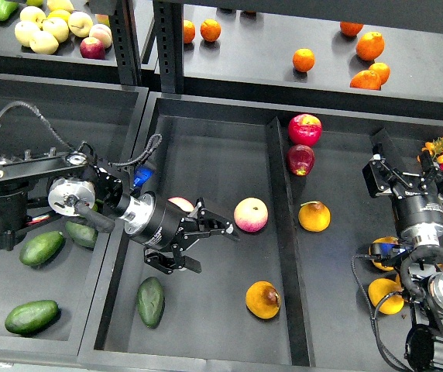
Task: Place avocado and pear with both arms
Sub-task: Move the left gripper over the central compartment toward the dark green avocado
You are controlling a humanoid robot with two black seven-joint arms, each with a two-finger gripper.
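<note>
Left tool (220, 236) spread open, empty, over the middle bin (206, 155). Avocado (151, 301) lies below it, pear (262, 300) further right. Right tool (378, 159) dark, spread open.

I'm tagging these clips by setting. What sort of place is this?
Probably a mock produce stand or grocery test rig: black bins sort fruit by kind, with oranges on an upper shelf, red apples below, and avocados at the left.

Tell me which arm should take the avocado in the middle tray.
Left. Its hand hangs open over that tray, just up and right of the avocado. The right hand is beyond the divider, far off.
</note>
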